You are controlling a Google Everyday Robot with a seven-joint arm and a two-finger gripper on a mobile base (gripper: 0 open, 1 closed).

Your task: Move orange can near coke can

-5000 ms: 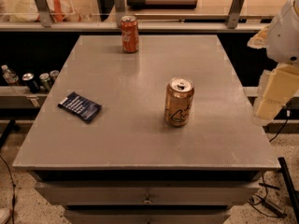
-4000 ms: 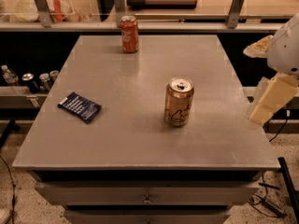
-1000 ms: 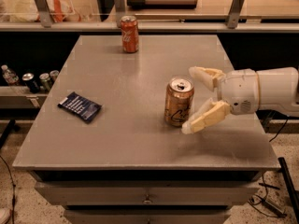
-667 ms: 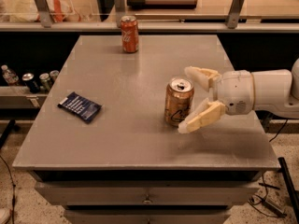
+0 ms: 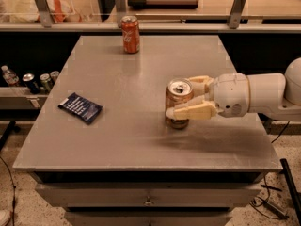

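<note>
The orange can, golden-tan with a silver top, stands upright right of the table's middle. My gripper has reached in from the right and its two cream fingers straddle the can. The near finger crosses the can's front side and the far finger lies behind its top. The jaws stand spread to about the can's width, and the can still rests on the table. The coke can, red with white script, stands upright near the table's far edge, well apart from the orange can.
A dark blue snack packet lies flat on the left of the grey table. Several bottles and cans sit on a low shelf to the left. A glass rail with metal posts runs behind the table.
My gripper came in from the right edge to the orange can, and in the last second slid further left until its fingers enclose the can. Neither can moved.
</note>
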